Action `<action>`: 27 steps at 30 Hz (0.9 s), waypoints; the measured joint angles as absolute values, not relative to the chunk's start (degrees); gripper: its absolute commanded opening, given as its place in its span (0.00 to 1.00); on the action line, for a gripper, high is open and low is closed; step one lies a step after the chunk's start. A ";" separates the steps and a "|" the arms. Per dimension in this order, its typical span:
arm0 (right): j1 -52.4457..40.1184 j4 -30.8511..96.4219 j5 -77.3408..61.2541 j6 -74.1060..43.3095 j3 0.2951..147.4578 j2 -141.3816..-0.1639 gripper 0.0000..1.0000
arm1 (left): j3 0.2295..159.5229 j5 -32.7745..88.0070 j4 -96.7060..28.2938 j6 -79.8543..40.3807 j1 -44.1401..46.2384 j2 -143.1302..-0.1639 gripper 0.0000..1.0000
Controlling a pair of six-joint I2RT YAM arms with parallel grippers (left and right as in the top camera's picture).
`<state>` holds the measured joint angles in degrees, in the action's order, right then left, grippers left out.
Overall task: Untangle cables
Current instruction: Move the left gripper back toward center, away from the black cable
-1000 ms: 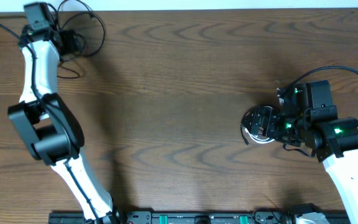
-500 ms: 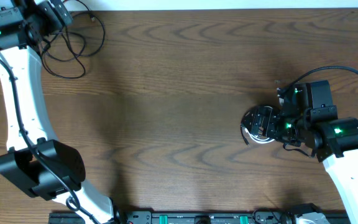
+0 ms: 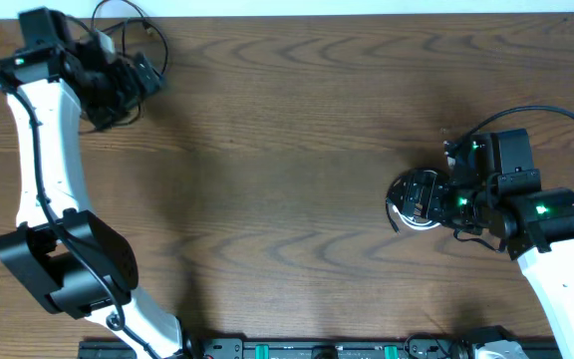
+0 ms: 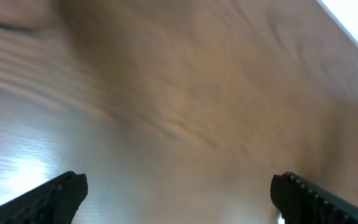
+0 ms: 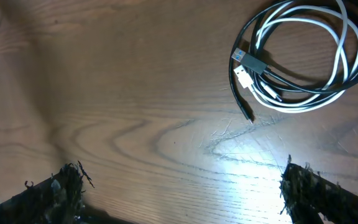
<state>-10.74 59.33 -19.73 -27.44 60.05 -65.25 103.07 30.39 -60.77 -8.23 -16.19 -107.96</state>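
Left gripper (image 4: 179,182) gapes empty, view blurred; arm (image 3: 43,150) half hides black cable (image 3: 165,48), well apart from coil (image 5: 297,56); right gripper (image 5: 182,174) open just by coil

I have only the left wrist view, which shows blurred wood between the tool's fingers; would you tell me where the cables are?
Observer: A loose black cable lies at the far left corner of the table, close to the left tool.
Operator: Thank you. Are there any others?
Observer: Yes, a coil of black and white cables lies on the right side, near the right tool.
Operator: Is the right tool gripping that coil?
Observer: No, its fingers stand wide open over bare wood, and the coil lies beyond them.
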 measured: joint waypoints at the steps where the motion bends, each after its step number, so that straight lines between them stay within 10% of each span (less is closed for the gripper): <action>1: -10.74 59.33 -19.75 -27.42 60.05 -65.25 0.99 | 102.63 32.18 -62.28 -6.92 -15.77 -107.98 0.99; 13: -10.74 59.33 -19.75 -27.44 60.05 -65.25 0.99 | 101.82 40.34 -75.66 6.13 -0.45 -108.01 0.99; 27: -10.74 59.35 -19.75 -27.44 60.05 -65.25 0.99 | 101.73 20.95 -75.64 -6.50 12.12 -108.01 0.99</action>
<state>-10.74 59.35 -19.75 -27.44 60.05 -65.25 101.73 20.95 -75.64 -6.50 12.12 -108.01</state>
